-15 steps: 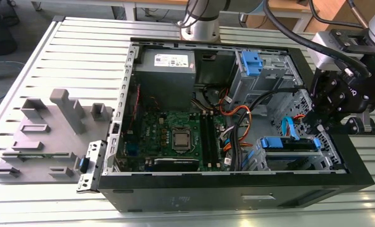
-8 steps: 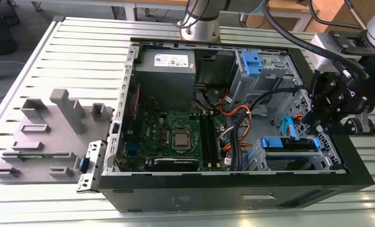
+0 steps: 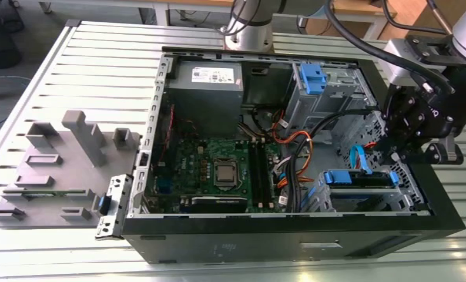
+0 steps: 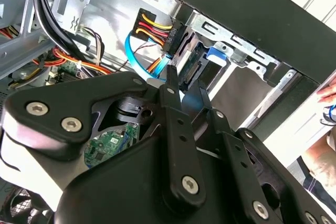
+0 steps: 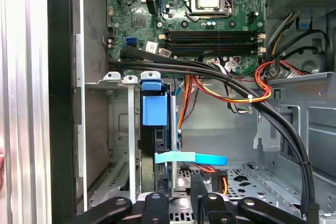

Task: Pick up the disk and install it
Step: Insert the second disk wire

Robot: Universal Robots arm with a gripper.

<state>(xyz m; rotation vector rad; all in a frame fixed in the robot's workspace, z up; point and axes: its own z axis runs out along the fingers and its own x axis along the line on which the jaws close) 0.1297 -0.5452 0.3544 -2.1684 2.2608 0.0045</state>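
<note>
The disk [image 3: 356, 178] sits in the lower drive cage at the front of the open computer case [image 3: 295, 241], its blue side rail facing up. In the first wrist view the disk [image 5: 154, 109] stands edge-on between the cage's metal walls. In the second wrist view the disk's [image 4: 193, 62] connector end shows beside a plug with yellow, red and black wires [image 4: 157, 30]. My gripper [image 3: 392, 154] hangs just behind the disk. In both wrist views its fingers stand a small gap apart, open, with nothing between them [image 4: 186, 92] [image 5: 180, 188]. A light blue flat cable [image 5: 190, 158] crosses just beyond the fingertips.
Thick black cables [image 5: 220, 72] and orange-red wire bundles [image 5: 262, 85] run across the case above the cage. The motherboard [image 3: 217, 170] lies in the middle, a second blue-tabbed cage [image 3: 315, 79] at the back. A grey fixture [image 3: 60, 164] sits outside on the exterior view's left. A person's hand [image 4: 328, 94] is close by.
</note>
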